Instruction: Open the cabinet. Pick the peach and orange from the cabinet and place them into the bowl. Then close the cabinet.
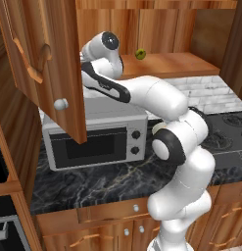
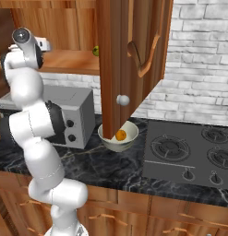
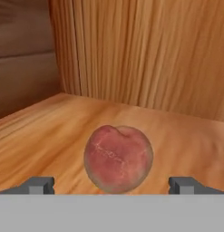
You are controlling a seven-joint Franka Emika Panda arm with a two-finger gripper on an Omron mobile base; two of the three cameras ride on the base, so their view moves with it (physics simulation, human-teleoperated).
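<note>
The cabinet (image 1: 49,73) is seen with both doors swung open, and the arm is reached into it from the left side of the shelf. In the hand view the gripper (image 3: 112,185) is spread wide, its left fingertip (image 3: 38,185) and right fingertip to either side of the peach (image 3: 118,158), which sits on the shelf board just ahead of and between them; nothing is gripped, and contact cannot be told. The step in hand is judged to be the pick of the peach: the fingers should be eased forward until the fruit's widest part lies between the pads, then closed gently. Far to the right and below the gripper, the orange (image 2: 120,135) already lies in the bowl (image 2: 129,126) on the counter
</note>
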